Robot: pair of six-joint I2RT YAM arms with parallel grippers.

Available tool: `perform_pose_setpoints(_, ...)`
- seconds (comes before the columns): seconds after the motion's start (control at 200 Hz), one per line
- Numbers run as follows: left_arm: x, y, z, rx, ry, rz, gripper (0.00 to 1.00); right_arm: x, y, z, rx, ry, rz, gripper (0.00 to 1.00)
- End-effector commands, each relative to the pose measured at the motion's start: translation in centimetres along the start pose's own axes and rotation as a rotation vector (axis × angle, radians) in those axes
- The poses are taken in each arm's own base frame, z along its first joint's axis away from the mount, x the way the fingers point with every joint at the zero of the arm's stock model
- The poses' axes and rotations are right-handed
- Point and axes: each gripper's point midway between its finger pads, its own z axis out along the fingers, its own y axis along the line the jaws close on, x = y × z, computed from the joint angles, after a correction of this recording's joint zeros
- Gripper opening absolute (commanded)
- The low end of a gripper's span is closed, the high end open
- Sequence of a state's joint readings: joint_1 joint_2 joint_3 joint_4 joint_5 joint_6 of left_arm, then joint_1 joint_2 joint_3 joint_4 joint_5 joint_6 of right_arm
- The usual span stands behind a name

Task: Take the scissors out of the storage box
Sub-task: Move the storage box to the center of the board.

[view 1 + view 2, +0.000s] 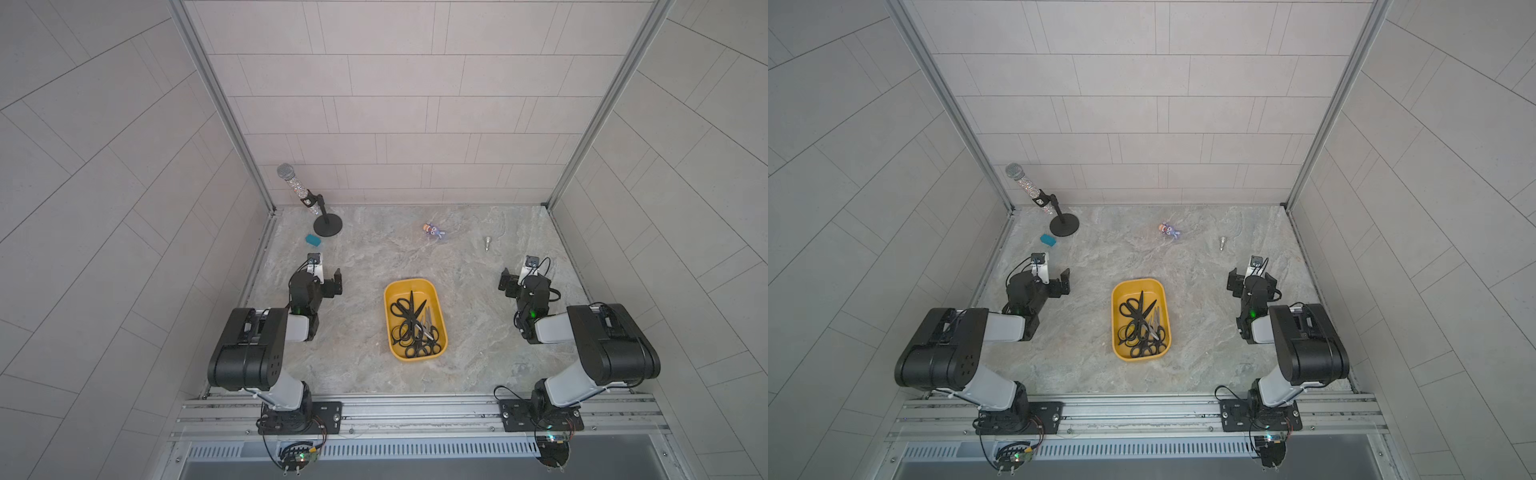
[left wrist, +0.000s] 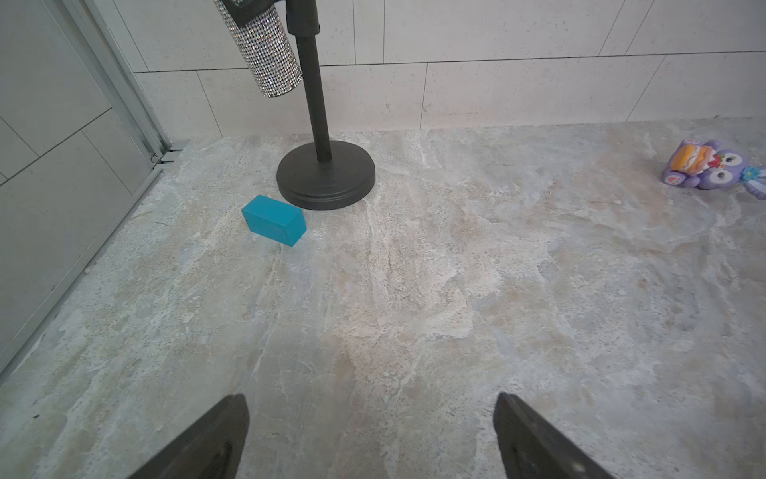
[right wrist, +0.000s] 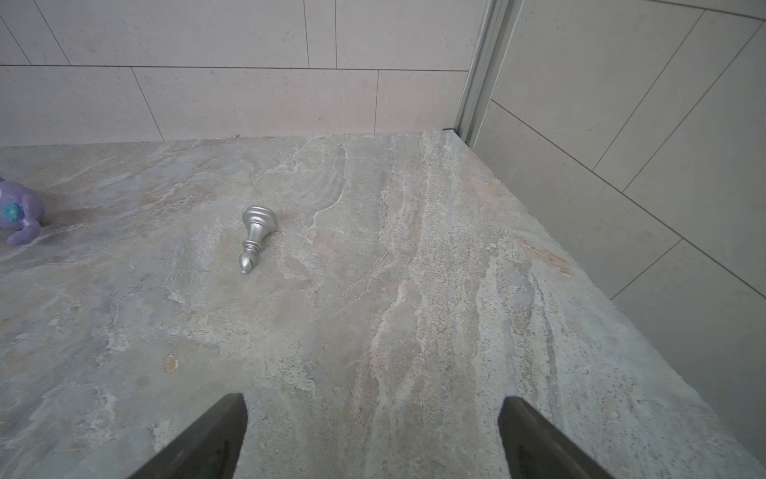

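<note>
The storage box (image 1: 432, 291) is a mustard-yellow tray in the middle of the marble table, seen in both top views (image 1: 1158, 291). A heap of several black-handled scissors (image 1: 409, 320) lies inside it, blades crossing, some silver (image 1: 1138, 318). My left gripper (image 1: 326, 276) hovers left of the box and well apart from it, open and empty; in the left wrist view (image 2: 370, 400) only bare table lies between its fingers. Right of the box my right gripper (image 1: 521, 278) is also open and empty, over bare table (image 3: 372, 400). Neither wrist view shows the box or the scissors.
A glittery microphone on a black stand (image 1: 327, 225) is at the back left, with a teal block (image 1: 313, 240) beside its base. A purple toy (image 1: 433, 230) and a silver chess piece (image 1: 487, 243) lie toward the back. Tiled walls close three sides.
</note>
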State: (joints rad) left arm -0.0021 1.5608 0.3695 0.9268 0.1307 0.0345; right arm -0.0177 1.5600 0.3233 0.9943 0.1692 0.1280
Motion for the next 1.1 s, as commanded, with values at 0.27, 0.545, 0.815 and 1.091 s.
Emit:
perform_pose_setpoints(0.27,-0.1,0.4,0.2,-0.017,0.000,-0.003,1.00,-0.6,0.1,0.2,0.004,-0.011,0.001,1.00)
perform_pose_setpoints(0.545,0.1,2.5,0.4,-0.136,0.042,-0.051,1.00,-0.6,0.2,0.3,0.001,-0.009,0.001,1.00)
perform_pose_setpoints(0.815,-2.1,2.2,0.5,-0.113,0.176,-0.026,1.00,-0.6,0.1,0.3,-0.007,-0.009,0.005,1.00)
perform_pose_setpoints(1.091,-5.9,4.7,-3.9,-0.338,0.090,0.025,1.00,-6.2,1.5,0.0,-0.043,0.108,0.008,1.00)
